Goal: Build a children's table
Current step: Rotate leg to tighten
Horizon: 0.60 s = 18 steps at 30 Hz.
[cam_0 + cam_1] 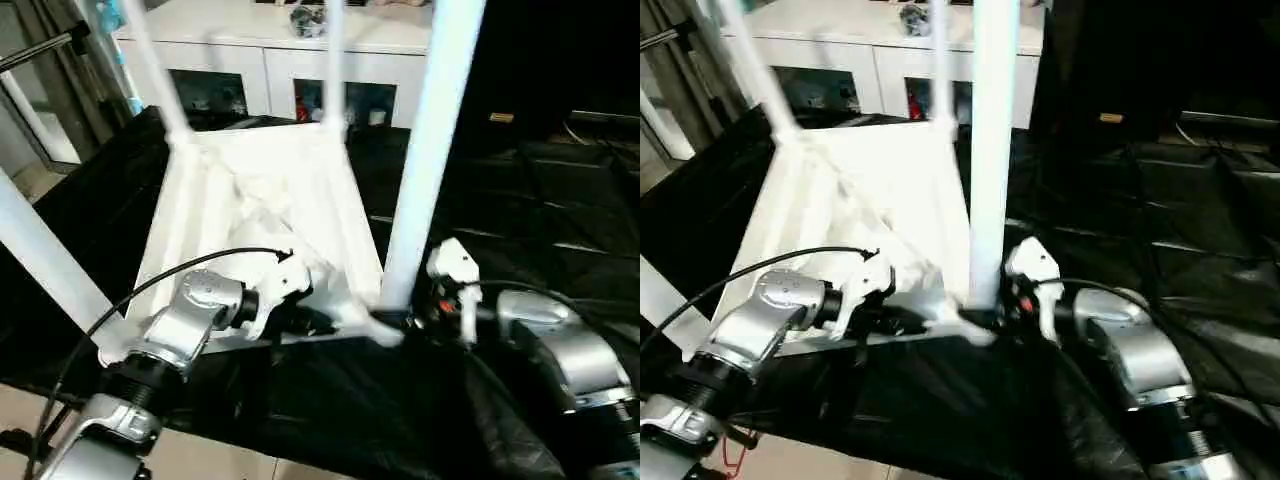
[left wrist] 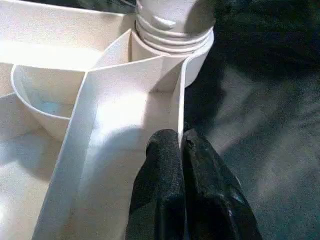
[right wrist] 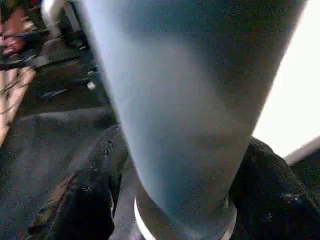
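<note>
The white tabletop point(image 1: 260, 210) lies underside up on black cloth, its ribs showing. Four white legs stand up from its corner sockets: near right point(image 1: 425, 150), near left point(image 1: 40, 255), far left point(image 1: 155, 75) and far right point(image 1: 333, 60). My left gripper point(image 1: 315, 322) is shut on the tabletop's thin near rim point(image 2: 176, 115), just beside the near-right socket point(image 2: 172, 40). My right gripper point(image 1: 400, 318) holds the base of the near-right leg point(image 3: 190, 100), with one black finger point(image 3: 95, 185) on each side of the tube.
A white cabinet point(image 1: 270, 60) with glass doors stands behind the work. Black cloth point(image 1: 520, 220) covers the surface to the right and front. Pale floor point(image 1: 220, 455) shows past the cloth's near edge. A metal stand point(image 1: 40, 50) is at the far left.
</note>
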Available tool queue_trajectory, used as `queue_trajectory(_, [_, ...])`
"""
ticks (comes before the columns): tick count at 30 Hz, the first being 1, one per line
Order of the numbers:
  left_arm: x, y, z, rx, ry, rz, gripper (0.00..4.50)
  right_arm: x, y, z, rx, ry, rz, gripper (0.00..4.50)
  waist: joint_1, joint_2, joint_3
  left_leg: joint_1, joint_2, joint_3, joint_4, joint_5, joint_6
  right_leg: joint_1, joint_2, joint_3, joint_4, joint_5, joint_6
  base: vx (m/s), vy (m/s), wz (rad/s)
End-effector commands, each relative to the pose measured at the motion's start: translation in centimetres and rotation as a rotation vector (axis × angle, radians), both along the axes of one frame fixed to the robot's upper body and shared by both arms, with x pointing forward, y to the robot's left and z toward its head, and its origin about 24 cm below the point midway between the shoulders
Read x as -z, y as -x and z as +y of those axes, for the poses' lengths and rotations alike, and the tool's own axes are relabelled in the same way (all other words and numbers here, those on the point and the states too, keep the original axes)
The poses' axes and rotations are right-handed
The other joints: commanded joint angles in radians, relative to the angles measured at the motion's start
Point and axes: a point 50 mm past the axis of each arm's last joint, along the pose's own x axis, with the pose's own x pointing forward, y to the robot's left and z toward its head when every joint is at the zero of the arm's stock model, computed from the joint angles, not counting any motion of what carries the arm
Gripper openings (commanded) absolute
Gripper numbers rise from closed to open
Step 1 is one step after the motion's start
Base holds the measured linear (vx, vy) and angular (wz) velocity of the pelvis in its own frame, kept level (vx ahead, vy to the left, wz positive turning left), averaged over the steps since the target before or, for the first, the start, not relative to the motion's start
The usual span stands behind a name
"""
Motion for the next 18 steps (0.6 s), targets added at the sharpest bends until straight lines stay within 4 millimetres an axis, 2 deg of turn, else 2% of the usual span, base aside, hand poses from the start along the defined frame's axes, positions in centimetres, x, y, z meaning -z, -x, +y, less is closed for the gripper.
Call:
queue_trajectory(1, [-0.7, -0.2, -0.4, 0.009, 0.013, -0.037, 0.0, 2.4, 2.5, 2.5, -0.193, -0.004, 0.159, 2.56, 0.002, -0.012, -0.043, 0.0, 0.017, 0.006, -0.06, -0.21, 0.056, 0.045, -0.036, 0.029, -0.07, -0.196, -0.241, 0.0, 0.0, 0.0])
queue_trajectory(4, [-0.7, -0.1, -0.3, 0.024, 0.011, -0.03, 0.0, 2.5, 2.4, 2.5, -0.199, 0.006, 0.162, 2.34, 0.004, -0.013, -0.043, -0.001, 0.017, 0.005, -0.062, -0.208, 0.047, 0.045, -0.037, 0.03, -0.07, -0.21, -0.23, 0.0, 0.0, 0.0])
queue_trajectory(7, [-0.6, -0.1, -0.3, 0.021, 0.013, -0.026, 0.0, 2.4, 2.4, 2.5, -0.205, 0.003, 0.169, 2.17, 0.005, -0.017, -0.045, -0.003, 0.016, 0.005, -0.06, -0.191, 0.046, 0.046, -0.035, 0.03, -0.067, -0.186, -0.228, 0.0, 0.0, 0.0])
queue_trajectory(12, [-0.5, -0.6, -0.7, -0.079, 0.029, -0.024, 0.0, 2.6, 2.3, 2.9, -0.163, -0.032, 0.16, 2.11, 0.005, -0.017, -0.045, -0.003, 0.015, 0.005, -0.059, -0.186, 0.05, 0.045, -0.036, 0.029, -0.067, -0.181, -0.232, 0.0, 0.0, 0.0])
queue_trajectory(15, [-0.5, -1.4, -1.1, -0.177, 0.038, -0.044, 0.0, 2.8, 2.2, 3.3, -0.111, -0.058, 0.149, 2.11, 0.006, -0.016, -0.04, 0.001, 0.017, 0.007, -0.061, -0.218, 0.042, 0.039, -0.036, 0.031, -0.074, -0.234, -0.224, 0.0, 0.0, 0.0])
queue_trajectory(17, [-0.5, -2.3, -2.1, -0.314, 0.068, -0.061, 0.0, 3.5, 1.3, 3.8, 0.062, -0.077, 0.121, 2.1, 0.003, -0.016, -0.033, 0.006, 0.014, 0.005, -0.066, -0.279, 0.018, 0.033, -0.038, 0.03, -0.086, -0.351, -0.199, 0.0, 0.0, 0.0])
queue_trajectory(18, [-0.5, -2.3, -2.1, -0.314, 0.068, -0.061, 0.0, 3.5, 1.3, 3.8, 0.062, -0.077, 0.121, 2.08, -0.001, -0.018, -0.031, 0.005, 0.012, 0.004, -0.067, -0.295, 0.012, 0.033, -0.038, 0.029, -0.09, -0.387, -0.188, 0.0, 0.0, 0.0])
